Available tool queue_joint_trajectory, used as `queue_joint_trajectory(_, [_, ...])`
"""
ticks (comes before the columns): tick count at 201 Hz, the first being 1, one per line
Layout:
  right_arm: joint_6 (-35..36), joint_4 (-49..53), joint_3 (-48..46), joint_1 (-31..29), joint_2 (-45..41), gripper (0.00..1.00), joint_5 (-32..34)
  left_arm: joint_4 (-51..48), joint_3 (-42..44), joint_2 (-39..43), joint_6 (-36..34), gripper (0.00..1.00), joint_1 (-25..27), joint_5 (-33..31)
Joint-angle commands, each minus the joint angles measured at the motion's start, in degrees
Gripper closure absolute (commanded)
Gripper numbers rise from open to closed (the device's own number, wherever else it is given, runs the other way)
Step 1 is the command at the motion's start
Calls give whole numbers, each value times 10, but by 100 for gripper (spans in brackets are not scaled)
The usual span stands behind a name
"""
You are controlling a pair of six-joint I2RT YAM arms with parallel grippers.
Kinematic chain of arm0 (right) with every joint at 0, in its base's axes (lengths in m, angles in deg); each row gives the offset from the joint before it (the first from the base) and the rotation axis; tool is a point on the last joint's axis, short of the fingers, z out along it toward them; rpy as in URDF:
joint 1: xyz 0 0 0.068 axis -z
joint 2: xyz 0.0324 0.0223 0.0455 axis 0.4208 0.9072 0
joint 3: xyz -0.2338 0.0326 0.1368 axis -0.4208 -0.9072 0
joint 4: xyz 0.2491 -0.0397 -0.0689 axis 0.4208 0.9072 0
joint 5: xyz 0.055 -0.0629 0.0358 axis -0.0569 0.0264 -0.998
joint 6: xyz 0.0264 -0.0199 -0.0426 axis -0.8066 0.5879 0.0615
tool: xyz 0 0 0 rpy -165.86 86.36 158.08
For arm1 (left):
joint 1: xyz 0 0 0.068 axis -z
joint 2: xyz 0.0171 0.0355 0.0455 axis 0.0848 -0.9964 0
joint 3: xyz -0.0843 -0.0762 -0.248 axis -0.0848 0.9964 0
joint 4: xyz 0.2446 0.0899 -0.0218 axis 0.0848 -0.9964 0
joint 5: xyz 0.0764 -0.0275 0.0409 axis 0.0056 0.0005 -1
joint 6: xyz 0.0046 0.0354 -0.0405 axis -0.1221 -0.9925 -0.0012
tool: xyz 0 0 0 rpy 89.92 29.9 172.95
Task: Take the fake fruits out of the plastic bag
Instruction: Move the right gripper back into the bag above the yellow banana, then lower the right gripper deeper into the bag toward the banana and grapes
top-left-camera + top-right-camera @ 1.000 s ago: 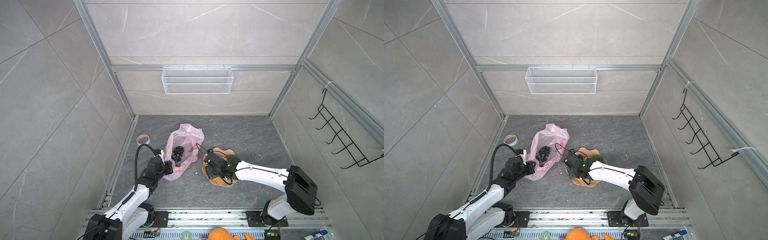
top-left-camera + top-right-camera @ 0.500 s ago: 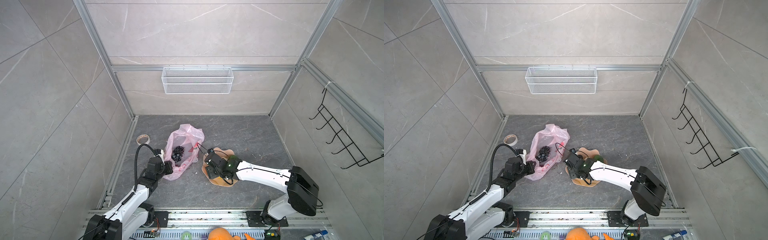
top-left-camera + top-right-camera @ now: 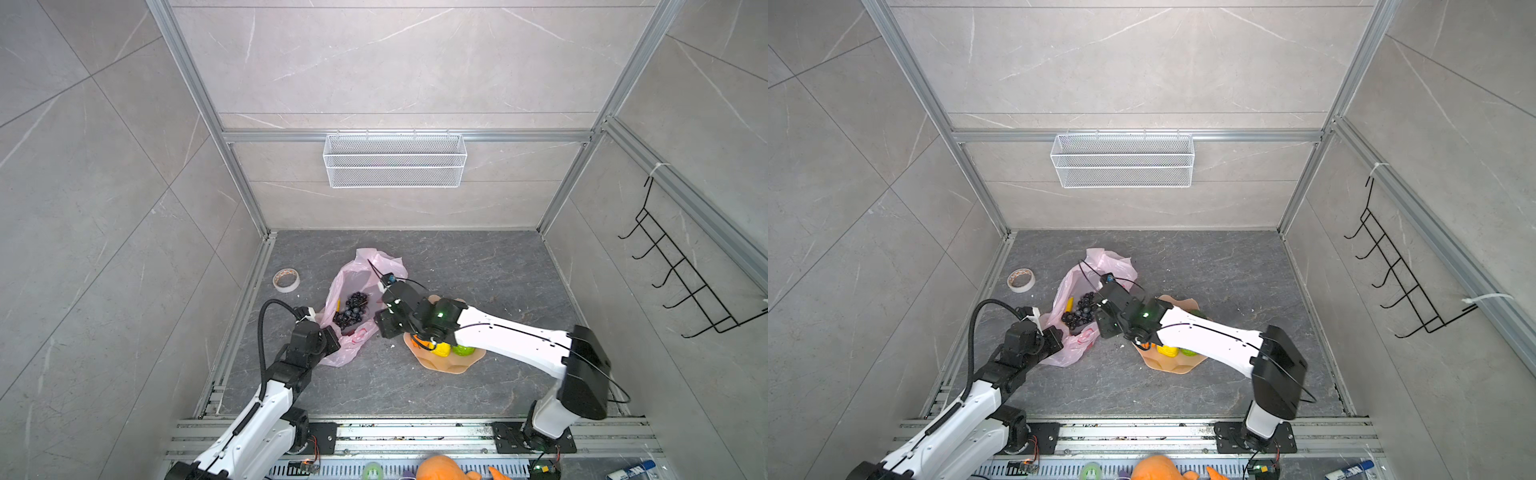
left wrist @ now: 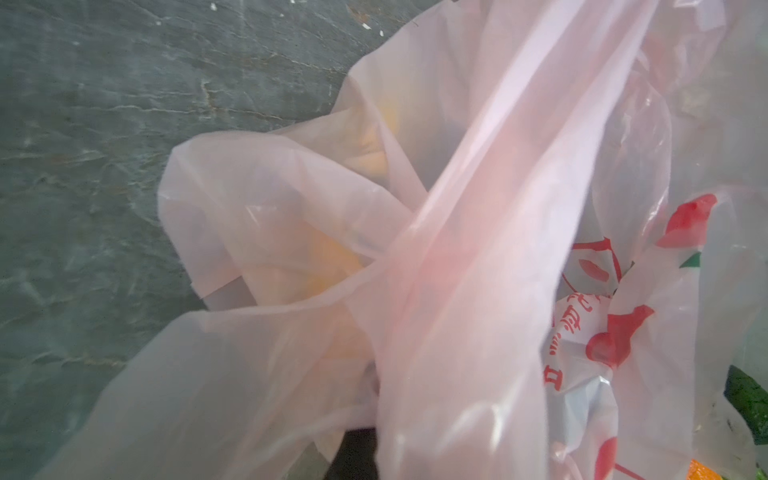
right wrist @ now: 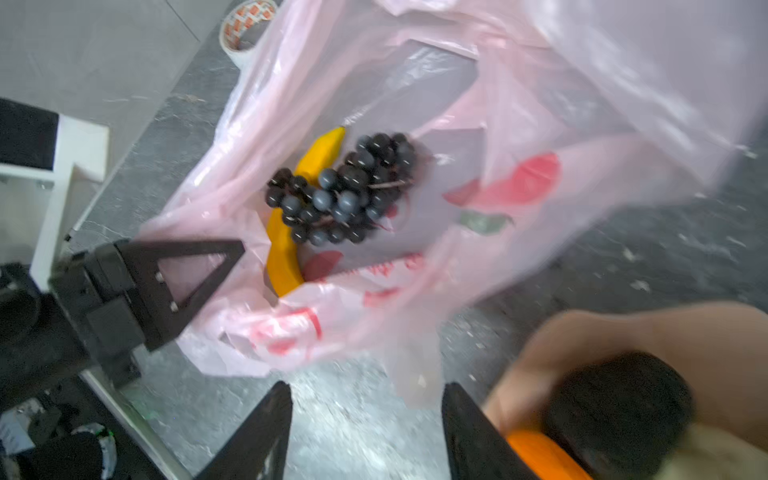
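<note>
My left gripper (image 3: 333,337) is clamped on the near rim of the plastic bag (image 3: 353,274). My right gripper (image 5: 365,399) hangs just beside the bag's mouth, jaws apart and empty. Inside the bag, the grape bunch (image 5: 345,191) lies across the banana (image 5: 286,253). Beside the bag, the plate (image 3: 453,368) carries the lemon (image 3: 441,350), the bumpy green fruit (image 3: 464,351) and an orange piece (image 3: 419,343).

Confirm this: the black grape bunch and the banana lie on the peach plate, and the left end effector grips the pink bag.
Not quite. The grape bunch and the banana lie inside the plastic bag, not on the plate; the right wrist view shows them through its open mouth. The left end effector does grip the bag.
</note>
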Motion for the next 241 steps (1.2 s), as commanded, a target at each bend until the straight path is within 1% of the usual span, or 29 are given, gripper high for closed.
queue_joint_trajectory(1, [6,20,73,-8,96,42,-47,-75,6,38,48,100,1,-57])
queue_joint_trajectory(16, [5,22,106,-15,133,43,-55,-88,14,51,65,100,0,-64])
queue_joint_trajectory(41, [6,19,119,-21,164,44,-56,-96,22,43,101,100,0,-66])
queue_joint_trajectory(60, [8,17,105,-24,180,44,-51,-89,24,19,124,100,-1,-59])
queue_joint_trajectory(81, [8,4,79,-26,192,46,-61,-81,22,-4,140,100,-1,-51])
queue_joint_trajectory(97, [10,-5,63,-30,198,47,-64,-86,15,-6,143,95,-1,-52])
queue_joint_trajectory(115, [12,-14,52,-33,203,47,-63,-98,6,5,140,86,-4,-57])
queue_joint_trajectory(117, [12,-14,52,-33,204,47,-63,-99,5,7,139,81,-4,-57])
queue_joint_trajectory(119, [12,-14,51,-34,205,47,-63,-101,4,9,138,80,-5,-58])
queue_joint_trajectory(120, [13,-14,51,-34,204,47,-63,-101,3,10,138,77,-6,-58])
queue_joint_trajectory(124, [14,-16,51,-34,207,47,-61,-103,0,13,136,73,-6,-57])
queue_joint_trajectory(140, [18,-19,51,-36,216,48,-61,-100,-10,24,121,60,-8,-49])
queue_joint_trajectory(153, [20,-22,50,-37,220,48,-63,-96,-21,21,99,53,-8,-41])
queue_joint_trajectory(172, [23,-24,50,-40,224,48,-66,-106,-39,-4,86,43,-11,-44])
queue_joint_trajectory(196, [30,-26,50,-47,225,48,-65,-85,-47,-45,78,36,-17,-23])
queue_joint_trajectory(200, [31,-26,50,-47,225,48,-64,-80,-47,-51,79,29,-18,-17])
queue_joint_trajectory(203, [31,-26,50,-48,226,48,-64,-76,-47,-57,78,28,-18,-13])
queue_joint_trajectory(215, [31,-25,50,-49,227,48,-61,-68,-48,-72,78,28,-18,-3])
queue_joint_trajectory(219, [32,-24,50,-49,227,48,-60,-71,-48,-76,80,30,-18,-3])
queue_joint_trajectory(231, [29,-22,49,-49,224,49,-54,-97,-53,-81,92,40,-20,-20])
queue_joint_trajectory(241, [29,-20,48,-49,218,49,-50,-111,-48,-77,102,51,-20,-34])
